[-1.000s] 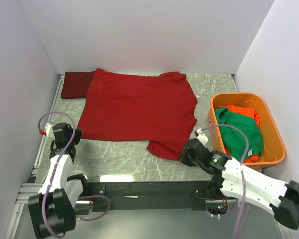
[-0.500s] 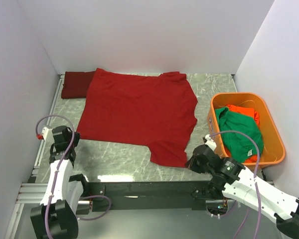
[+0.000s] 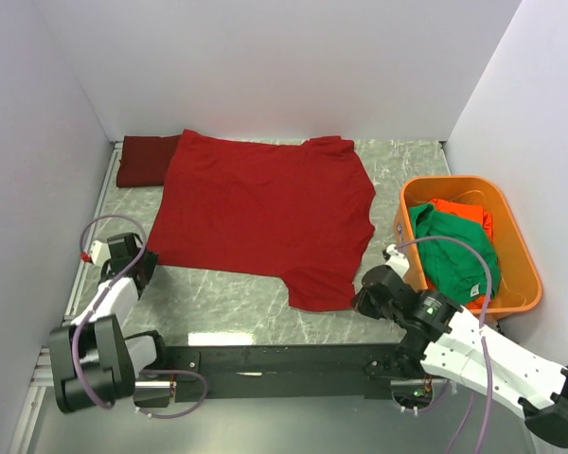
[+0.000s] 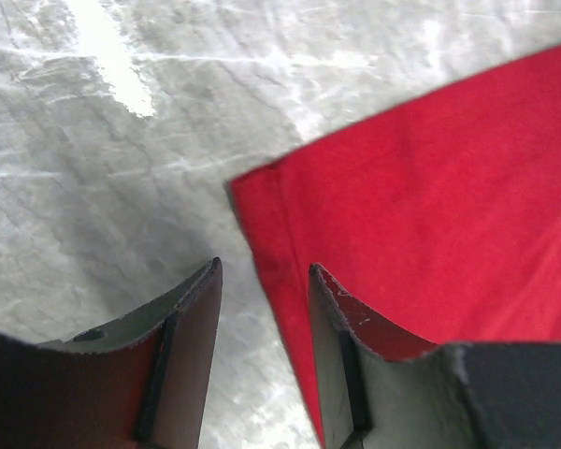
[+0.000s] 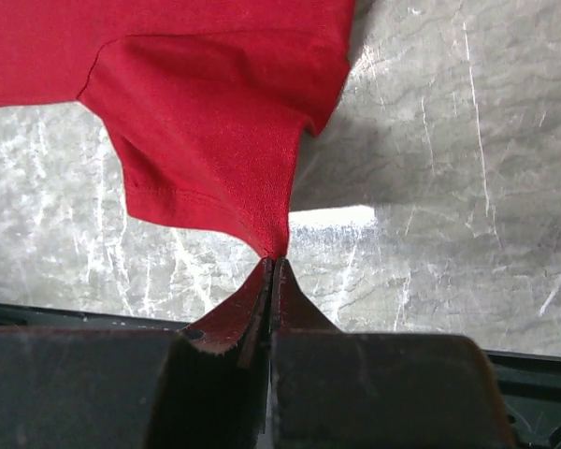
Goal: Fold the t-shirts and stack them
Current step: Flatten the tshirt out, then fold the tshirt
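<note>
A crimson red t-shirt (image 3: 265,213) lies spread flat on the marble table. My left gripper (image 3: 142,268) is at its near left corner with the jaws open. In the left wrist view the shirt's (image 4: 430,187) hem runs between the parted fingers of this gripper (image 4: 264,267), lying loose on the table. My right gripper (image 3: 358,301) is shut on the tip of the near right sleeve. The right wrist view shows the red cloth (image 5: 215,122) pinched and drawn to a point in that gripper (image 5: 274,264). Another dark red shirt (image 3: 147,159) lies folded at the back left.
An orange plastic tub (image 3: 523,248) stands at the right, holding a green shirt (image 3: 454,251) on top of an orange-red one (image 3: 466,210). White walls close in the table on three sides. The black base rail (image 3: 265,357) runs along the near edge.
My left gripper has gone from shut to open at the shirt's corner, and its arm has swung lower. My right gripper, still shut, pulled the sleeve toward the near right.
</note>
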